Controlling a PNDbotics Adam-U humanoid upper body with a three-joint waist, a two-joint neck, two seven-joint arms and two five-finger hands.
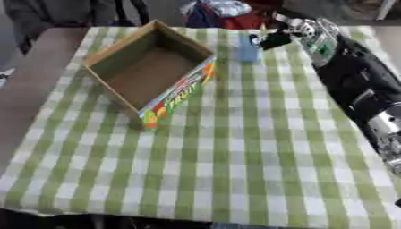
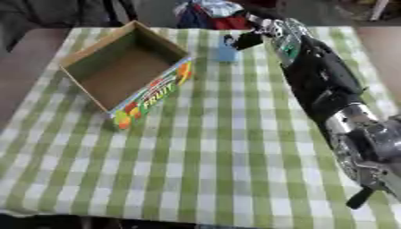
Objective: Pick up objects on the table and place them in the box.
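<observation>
A small blue upright object [image 1: 247,50] stands on the checked cloth near the table's far edge. My right hand [image 1: 274,40] reaches it from the right, at the end of the black arm [image 2: 321,76]. Its dark fingers [image 2: 244,41] close on the object's top from the right, and a dark tip shows at the top's left side. The open cardboard box [image 1: 149,67], with a colourful fruit print on its front wall [image 1: 180,96], lies at the left of the blue object and holds nothing that I can see. My left hand is out of sight.
The green-and-white checked cloth [image 1: 235,156] covers the table, and bare brown tabletop [image 1: 31,89] shows at the left. Red and dark things [image 2: 211,15] sit beyond the far edge. My right arm spans the table's right side.
</observation>
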